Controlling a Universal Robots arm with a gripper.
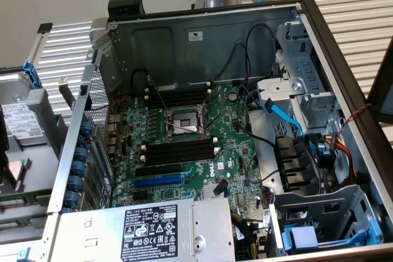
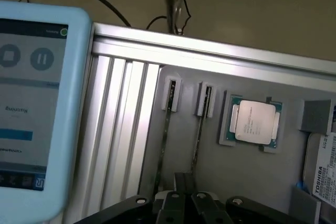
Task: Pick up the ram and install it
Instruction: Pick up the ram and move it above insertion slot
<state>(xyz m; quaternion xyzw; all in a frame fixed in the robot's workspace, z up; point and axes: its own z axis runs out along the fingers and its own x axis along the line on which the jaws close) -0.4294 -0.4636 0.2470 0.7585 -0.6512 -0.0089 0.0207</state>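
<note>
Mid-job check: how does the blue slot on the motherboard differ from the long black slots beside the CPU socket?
The blue slot is bright blue and single; the black slots are black, several side by side. The blue slot looks shorter than the black slots. The black slots lie next to the CPU socket; the blue slot lies nearer the power supply. Both are empty and run parallel.

Ribbed aluminium table (image 1: pixel 362 10); open computer case (image 1: pixel 202 35), grey tray (image 2: pixel 236 182) atop

The motherboard (image 1: pixel 236 151) is green with black memory slots (image 1: pixel 181 153) and a blue expansion slot (image 1: pixel 158 181); the ribbed table (image 1: pixel 350 16) is silver.
</note>
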